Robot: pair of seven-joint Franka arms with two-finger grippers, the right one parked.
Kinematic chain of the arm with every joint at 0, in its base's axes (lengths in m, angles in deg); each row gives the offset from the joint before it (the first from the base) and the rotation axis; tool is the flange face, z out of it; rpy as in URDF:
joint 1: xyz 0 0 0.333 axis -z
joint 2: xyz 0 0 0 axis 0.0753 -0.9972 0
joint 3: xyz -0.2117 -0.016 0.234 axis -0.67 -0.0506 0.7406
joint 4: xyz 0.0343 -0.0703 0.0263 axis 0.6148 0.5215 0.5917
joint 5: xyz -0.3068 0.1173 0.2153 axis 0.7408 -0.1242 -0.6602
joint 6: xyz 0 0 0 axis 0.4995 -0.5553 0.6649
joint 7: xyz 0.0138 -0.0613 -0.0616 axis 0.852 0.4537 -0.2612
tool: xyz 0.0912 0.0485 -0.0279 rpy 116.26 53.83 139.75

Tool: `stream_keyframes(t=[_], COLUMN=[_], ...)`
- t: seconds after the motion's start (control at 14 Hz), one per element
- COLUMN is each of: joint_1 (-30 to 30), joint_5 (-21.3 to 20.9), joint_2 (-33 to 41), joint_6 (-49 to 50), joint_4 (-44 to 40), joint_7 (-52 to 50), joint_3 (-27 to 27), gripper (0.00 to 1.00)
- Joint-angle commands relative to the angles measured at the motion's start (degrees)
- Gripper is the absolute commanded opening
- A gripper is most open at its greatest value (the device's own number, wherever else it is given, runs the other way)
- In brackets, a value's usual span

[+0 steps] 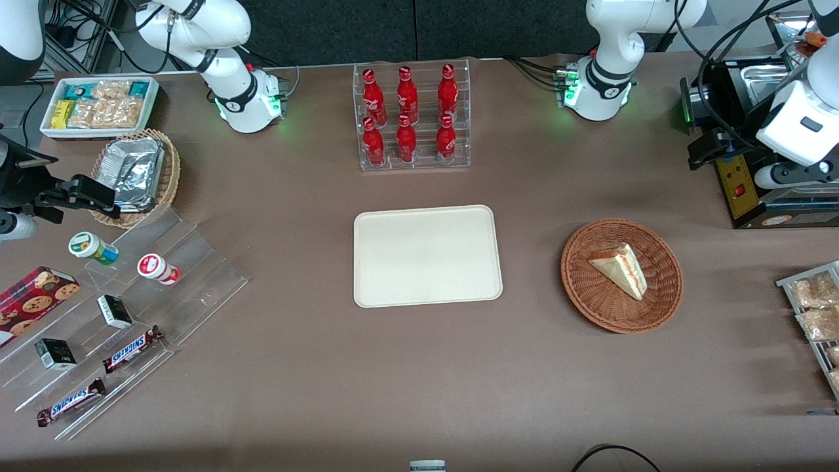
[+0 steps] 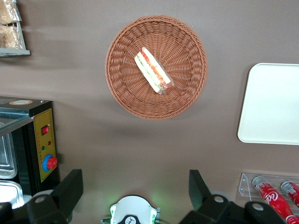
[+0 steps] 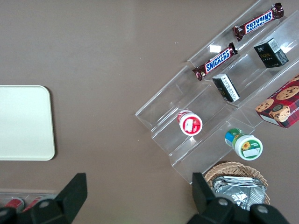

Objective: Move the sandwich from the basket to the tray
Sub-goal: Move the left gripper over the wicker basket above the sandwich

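The sandwich [image 1: 619, 269], a pale wedge with red and green filling, lies in the round reddish-brown basket [image 1: 590, 292] toward the working arm's end of the table. The cream tray [image 1: 426, 265] lies flat beside the basket at the table's middle, with nothing on it. My gripper [image 1: 704, 149] hangs high by the black machine, farther from the front camera than the basket. In the left wrist view the gripper [image 2: 135, 189] is open, its fingers [image 2: 70, 186] wide apart with the table and a white robot base between them, well clear of the sandwich [image 2: 153, 71], basket [image 2: 124, 88] and tray [image 2: 273, 105].
A clear rack of red bottles [image 1: 413, 118] stands farther from the front camera than the tray. A black machine [image 1: 754, 190] and a rack of snack packets [image 1: 813, 308] sit near the basket. A stepped clear display [image 1: 164, 282] and tan foil-packet basket [image 1: 141, 177] lie toward the parked arm's end.
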Motion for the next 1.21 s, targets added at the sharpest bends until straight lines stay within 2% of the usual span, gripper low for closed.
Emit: stream_keyframes(t=[0.0, 0.21, 0.57, 0.71, 1.14], joint_1=[0.32, 0.24, 0.24, 0.24, 1.47], joint_5=[0.73, 0.47, -0.32, -0.41, -0.32], joint_2=[0.89, 0.54, 0.54, 0.54, -0.16], joint_6=[1.08, 0.47, -5.06, -9.80, -25.79], joint_4=[-0.11, 1.64, 11.83, 15.61, 26.16], joint_7=[0.53, 0.88, 0.10, -0.69, -13.07], joint_3=[0.78, 0.78, 1.92, 1.93, 1.49], gripper=[1.00, 1.00, 1.00, 1.00, 1.00])
